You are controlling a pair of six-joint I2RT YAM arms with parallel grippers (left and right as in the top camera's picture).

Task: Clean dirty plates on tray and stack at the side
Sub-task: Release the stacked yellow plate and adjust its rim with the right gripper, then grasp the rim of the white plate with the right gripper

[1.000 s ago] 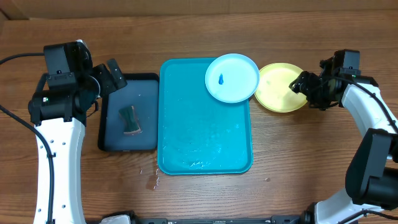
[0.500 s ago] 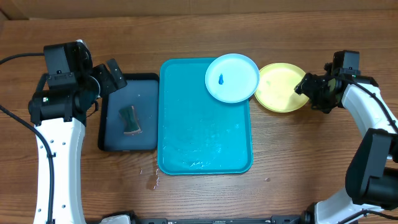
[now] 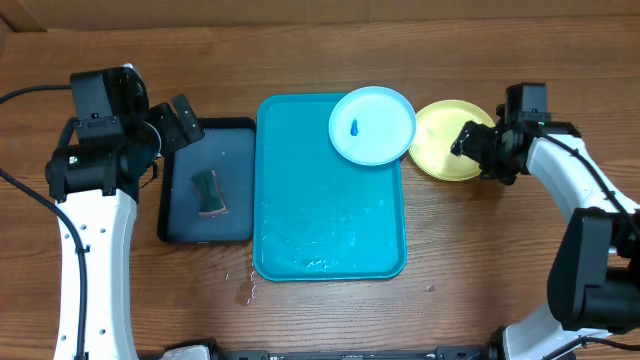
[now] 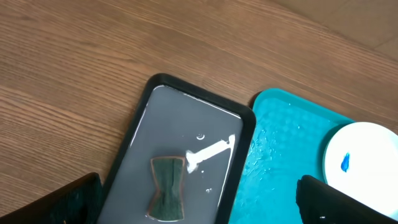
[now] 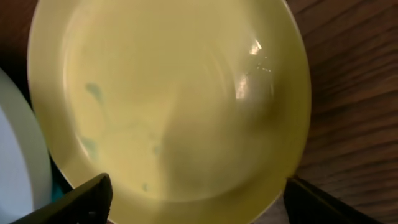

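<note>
A light blue plate (image 3: pixel 372 125) with a small blue smudge lies on the top right corner of the turquoise tray (image 3: pixel 300 200), overhanging its rim. Right of it a yellow-green plate (image 3: pixel 440 140) sits on the table, its left edge tucked under the blue one. My right gripper (image 3: pixel 476 152) hovers open over that plate's right side. In the right wrist view the yellow-green plate (image 5: pixel 168 93) fills the frame between the spread fingers of the right gripper (image 5: pixel 202 205), with faint bluish marks on it. My left gripper (image 3: pixel 175 122) stands open above the black tray, holding nothing.
A black tray (image 3: pixel 235 150) left of the turquoise one holds water and a dark green sponge (image 3: pixel 208 192). Water drops lie on the wood by the turquoise tray's front left corner (image 3: pixel 243 290). In the left wrist view the sponge (image 4: pixel 166 186) lies between the left gripper's fingers.
My right gripper has moved left onto the yellow-green plate's right side and its jaws have spread wider. The left arm and the plates have stayed put.
</note>
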